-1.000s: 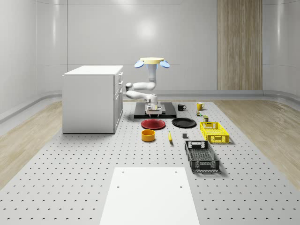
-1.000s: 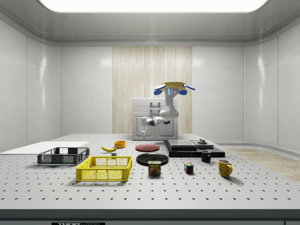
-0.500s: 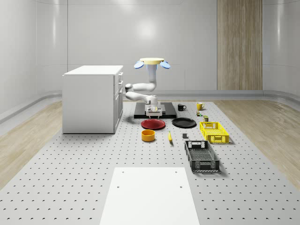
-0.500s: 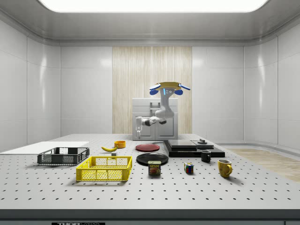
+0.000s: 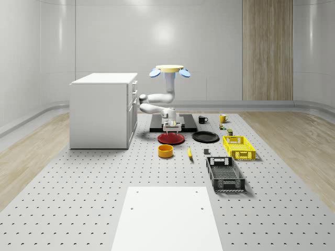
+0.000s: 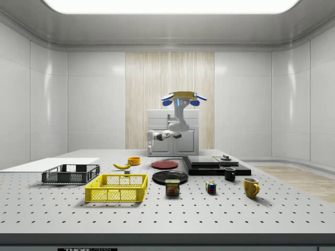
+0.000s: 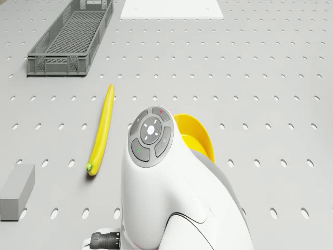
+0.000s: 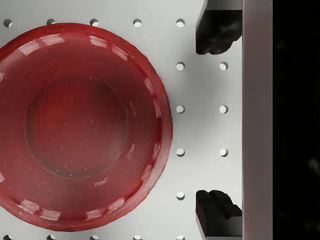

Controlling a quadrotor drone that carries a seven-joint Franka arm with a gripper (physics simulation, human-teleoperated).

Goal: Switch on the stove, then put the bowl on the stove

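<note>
The drone (image 5: 169,70) hovers above the near edge of the stove (image 5: 187,125), its arm bent down so the tool (image 8: 216,120) hangs spread and empty over the tabletop (image 5: 94,178) between the red plate (image 8: 82,125) and the bowl. The bowl (image 5: 165,151), orange-yellow, sits just nearer than the plate, with the banana (image 7: 101,130) just beside it on the whole-scene view's right. It looks light, rigid and glossy, likely slippery, so I'd pinch its thin upright rim wall.
</note>
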